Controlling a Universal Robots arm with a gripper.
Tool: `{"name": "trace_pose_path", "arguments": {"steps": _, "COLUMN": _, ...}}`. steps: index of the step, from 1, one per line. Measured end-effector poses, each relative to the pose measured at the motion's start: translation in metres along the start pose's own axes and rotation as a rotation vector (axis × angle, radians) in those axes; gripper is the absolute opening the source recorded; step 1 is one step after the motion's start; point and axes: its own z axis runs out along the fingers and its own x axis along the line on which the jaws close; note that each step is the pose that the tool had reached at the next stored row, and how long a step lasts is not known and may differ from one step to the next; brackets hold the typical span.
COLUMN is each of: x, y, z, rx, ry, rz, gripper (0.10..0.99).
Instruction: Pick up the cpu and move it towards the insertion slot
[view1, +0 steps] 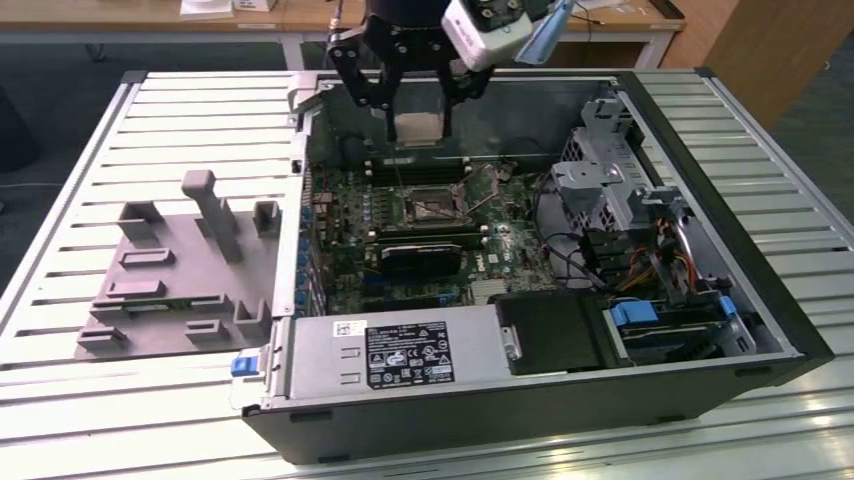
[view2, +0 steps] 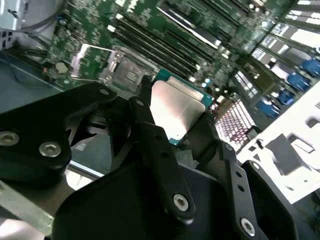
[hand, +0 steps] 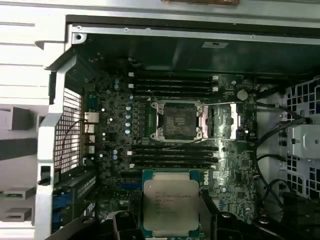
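The small flat square cpu (hand: 171, 206), with its silvery metal top and thin tan-green rim, is held between the black fingers (view2: 150, 135) of the arm's dark multi-link gripper (view1: 412, 96), which is pinched on the chip's opposite edges; in the exterior view the chip (view1: 415, 128) hangs just under the gripper, above the far edge of the open black computer case (view1: 787, 330). The insertion slot (hand: 178, 119), a square socket with a shiny metal frame around a dark centre, is seen in the exterior view (view1: 430, 201) at about six o'clock from the held chip and clearly lower, on the green motherboard (hand: 235, 165); the two are apart, not touching. In the first wrist view the socket sits at twelve o'clock from the chip, with a bank of long dark memory slots (hand: 172, 152) lying between them. The chip's face is shown flat and roughly square to the socket frame there, which is judged a good starting attitude. For the carry to be done well, the chip should be kept level and its edges parallel to the frame, the grip should be held steady so that nothing slips, and the approach should be made from above so that the fingers are kept off the memory slots and the hinged metal retention plate (hand: 222, 121) lying open just beside the socket at three o'clock.
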Motion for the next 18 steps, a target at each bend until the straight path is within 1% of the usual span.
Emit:
{"name": "trace_pose_path", "arguments": {"steps": 2, "x": -0.0088, "y": 0.0000, "z": 0.0009, "rx": 0.000, "ry": 0.0012, "rz": 0.000, "gripper": 0.537}}
{"name": "trace_pose_path", "arguments": {"steps": 5, "x": -0.0200, "y": 0.0006, "z": 0.0028, "rx": 0.000, "ry": 0.0025, "rz": 0.000, "gripper": 0.537}}
{"name": "trace_pose_path", "arguments": {"steps": 10, "x": -0.0340, "y": 0.0047, "z": 0.0071, "rx": 0.000, "ry": 0.0047, "rz": 0.000, "gripper": 0.537}}
{"name": "trace_pose_path", "arguments": {"steps": 12, "x": -0.0374, "y": 0.0077, "z": 0.0089, "rx": 0.000, "ry": 0.0051, "rz": 0.000, "gripper": 0.537}}
{"name": "trace_pose_path", "arguments": {"steps": 18, "x": -0.0414, "y": 0.0215, "z": 0.0133, "rx": 0.000, "ry": 0.0052, "rz": 0.000, "gripper": 0.537}}
